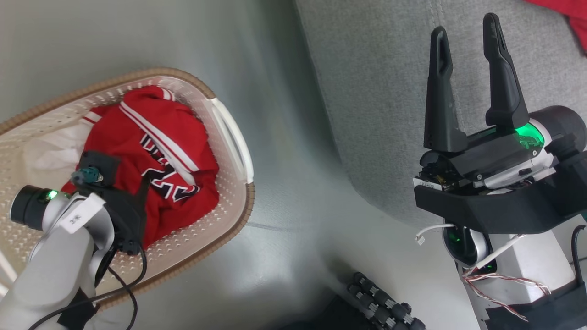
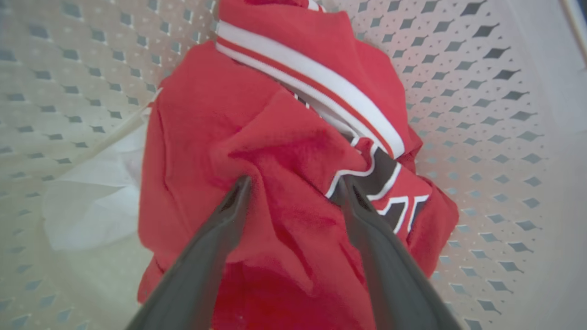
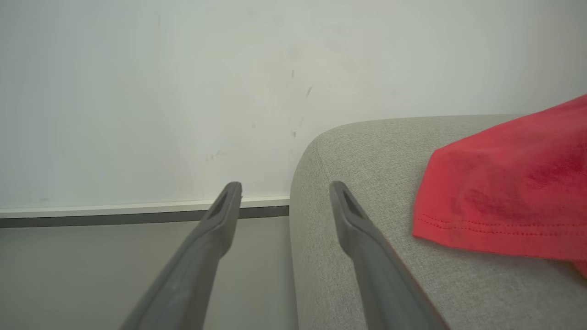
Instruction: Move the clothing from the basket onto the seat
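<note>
Glossy grey floor (image 1: 284, 192) separates the basket (image 1: 231, 128) on the robot's left from the seat (image 1: 376, 91) on its right. Crumpled in the basket lies the red jersey (image 1: 169, 146), white stripes and black numerals upward, with a white part (image 1: 46, 151) beside it. The left fingers (image 2: 208, 256) point down into this heap, spread wide and grasping nothing. Their tips straddle a raised red fold just beside the numerals; whether they press the cloth I cannot tell. The bundle runs top to bottom in the left wrist view while the fingers open side to side, so the gap lies across its length, which suits a pinch. The right fingers (image 1: 504, 87) hang released over the seat's edge, near a plain red shirt (image 3: 504, 192) lying there, well apart from the basket. The left arm is plainly the nearer; closing on the fold looks like the next step.
</note>
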You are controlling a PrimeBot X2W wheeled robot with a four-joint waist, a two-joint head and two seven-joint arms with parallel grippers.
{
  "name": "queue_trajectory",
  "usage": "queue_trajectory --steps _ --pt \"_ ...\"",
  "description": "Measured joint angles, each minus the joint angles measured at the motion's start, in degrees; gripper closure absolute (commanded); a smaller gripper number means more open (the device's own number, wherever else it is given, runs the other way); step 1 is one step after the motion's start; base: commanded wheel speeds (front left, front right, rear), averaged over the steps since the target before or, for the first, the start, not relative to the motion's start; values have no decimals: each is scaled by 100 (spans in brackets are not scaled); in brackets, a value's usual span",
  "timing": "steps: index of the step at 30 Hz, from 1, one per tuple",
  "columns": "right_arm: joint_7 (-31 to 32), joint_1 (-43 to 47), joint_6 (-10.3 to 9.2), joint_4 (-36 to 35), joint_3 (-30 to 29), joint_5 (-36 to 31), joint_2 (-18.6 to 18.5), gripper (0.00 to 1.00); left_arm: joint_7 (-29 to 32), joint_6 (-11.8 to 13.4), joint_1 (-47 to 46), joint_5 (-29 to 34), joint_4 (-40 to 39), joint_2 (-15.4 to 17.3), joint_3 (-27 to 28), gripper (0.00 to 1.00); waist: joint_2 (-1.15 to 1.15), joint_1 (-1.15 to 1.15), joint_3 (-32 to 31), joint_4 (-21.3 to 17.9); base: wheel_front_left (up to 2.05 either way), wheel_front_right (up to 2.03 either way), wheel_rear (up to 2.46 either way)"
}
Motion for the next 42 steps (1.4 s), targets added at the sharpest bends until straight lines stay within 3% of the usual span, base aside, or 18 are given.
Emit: queue_trajectory --steps 17,18,19,20,42 --pt "0 -14 32 122 37 0 49 0 539 -48 -339 313 791 -19 -417 0 0 0 86 -206 0 0 0" --pt "0 -16 32 126 38 0 52 0 543 -52 -357 314 805 -21 -434 7 0 0 85 -207 0 0 0" --pt "0 -18 33 131 38 0 54 0 542 -59 -372 314 818 -23 -446 81 0 0 83 -209 0 0 0" --pt "-1 -20 47 144 38 0 57 0 541 -92 -391 314 836 -26 -453 100 0 0 81 -209 0 0 0" --pt "0 -200 100 671 -332 0 75 0 -170 -196 -409 90 1266 -510 -513 100 -1 0 -731 -29 0 0 0"
